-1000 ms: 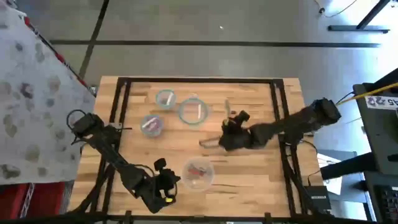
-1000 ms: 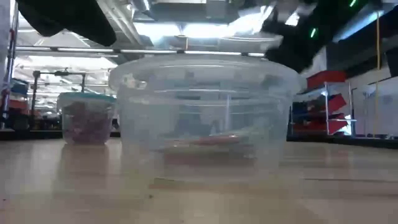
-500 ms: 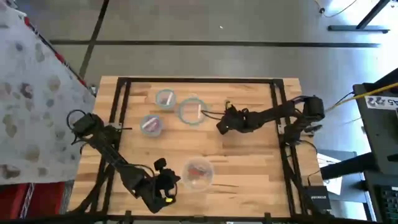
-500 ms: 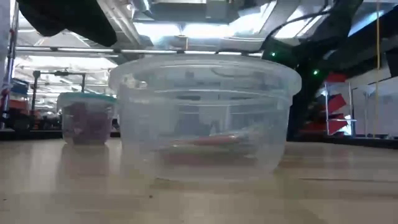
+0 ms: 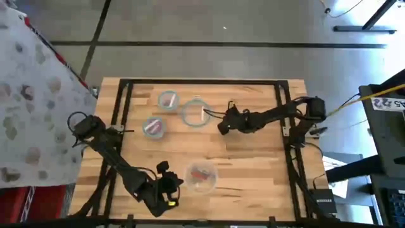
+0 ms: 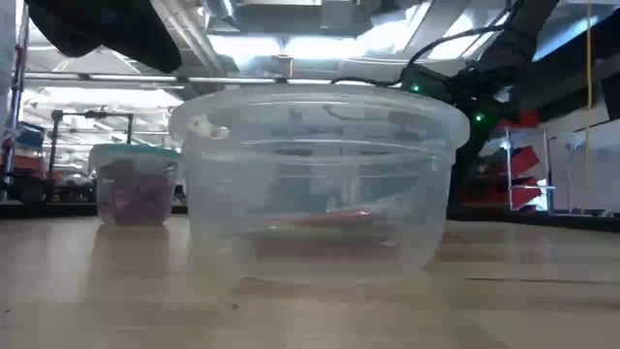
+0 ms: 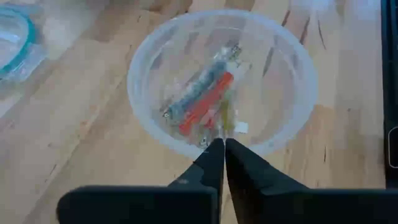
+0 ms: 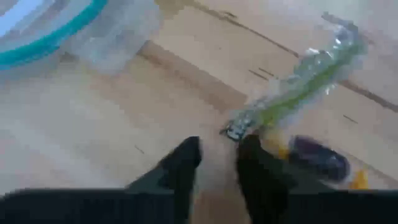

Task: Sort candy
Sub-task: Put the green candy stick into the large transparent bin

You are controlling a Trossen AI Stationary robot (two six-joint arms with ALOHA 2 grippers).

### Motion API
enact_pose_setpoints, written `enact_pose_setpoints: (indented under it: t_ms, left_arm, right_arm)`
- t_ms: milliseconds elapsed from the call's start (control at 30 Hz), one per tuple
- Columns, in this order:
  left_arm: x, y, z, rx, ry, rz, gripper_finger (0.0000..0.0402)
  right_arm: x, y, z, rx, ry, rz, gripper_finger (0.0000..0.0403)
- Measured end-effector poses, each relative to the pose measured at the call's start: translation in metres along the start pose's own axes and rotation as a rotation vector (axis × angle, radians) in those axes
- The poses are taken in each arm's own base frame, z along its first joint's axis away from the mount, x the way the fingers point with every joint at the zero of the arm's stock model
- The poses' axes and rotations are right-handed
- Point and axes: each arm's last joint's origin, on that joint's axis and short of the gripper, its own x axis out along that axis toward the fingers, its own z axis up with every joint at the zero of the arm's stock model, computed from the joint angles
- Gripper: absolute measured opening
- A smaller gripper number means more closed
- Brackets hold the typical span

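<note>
Candy: mostly sorted already; red and bluish sticks (image 7: 202, 99) lying in the clear rimless bowl (image 5: 202, 175) near the table's front edge, magenta pieces (image 5: 153, 127) in a teal-rimmed bowl (image 5: 154, 126) to the left, reddish ones in the small far bowl (image 5: 168, 100), a pale piece in the larger teal-rimmed bowl (image 5: 195, 113).
Loose piece: greenish stick in clear wrap (image 8: 298, 87) lying on bare wood near a teal-rimmed bowl, just past the right pincer's tips; not clear whether touched or apart.
Other bits: dark lump (image 8: 317, 157) and small yellow specks beside that stick, too blurred to name.
Right pincer (image 5: 222, 126): over mid-table just right of the larger teal bowl, fingers drawn near together with a narrow gap, nothing visibly between them.
Left pincer (image 7: 218, 151): clenched, empty, parked at the front edge beside the rimless bowl.
Progress: judged near the end; at least the greenish stick left to pick up and drop into its bowl.
Table: pale wooden boards inside a dark metal frame (image 5: 125, 83), grain and seams showing.
Room: grey floor beyond the table, patterned cloth (image 5: 31, 88) at left, grey equipment at right; from table height, bright ceiling lights, shelving, red racks far behind.
</note>
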Motion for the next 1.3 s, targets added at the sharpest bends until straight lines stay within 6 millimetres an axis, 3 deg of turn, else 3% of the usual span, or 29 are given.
enact_pose_setpoints:
  t_ms: [200, 367, 633, 867, 1067, 1300]
  left_arm:
    - [0.000, 0.000, 0.000, -0.016, 0.000, 0.000, 0.0000]
    - [-0.003, -0.002, -0.002, -0.025, 0.000, -0.009, 0.0000]
    - [-0.004, -0.003, -0.003, -0.041, -0.003, -0.018, 0.0000]
    - [-0.003, -0.003, -0.002, -0.027, -0.002, -0.013, 0.0000]
    - [0.001, 0.000, 0.000, -0.015, -0.003, -0.003, 0.0000]
    - [0.002, 0.001, 0.002, 0.000, -0.003, 0.002, 0.0000]
  right_arm:
    - [-0.015, 0.012, -0.014, -0.120, 0.000, 0.019, 0.0002]
    - [-0.062, 0.030, -0.037, -0.215, -0.027, 0.124, 0.0000]
    - [-0.142, 0.049, -0.065, -0.271, -0.237, 0.352, 0.0000]
    - [-0.179, 0.067, -0.088, -0.379, -0.366, 0.570, 0.0000]
    - [-0.211, 0.082, -0.091, -0.383, -0.577, 0.717, 0.0000]
    - [-0.244, 0.098, -0.072, -0.403, -0.683, 0.818, 0.0000]
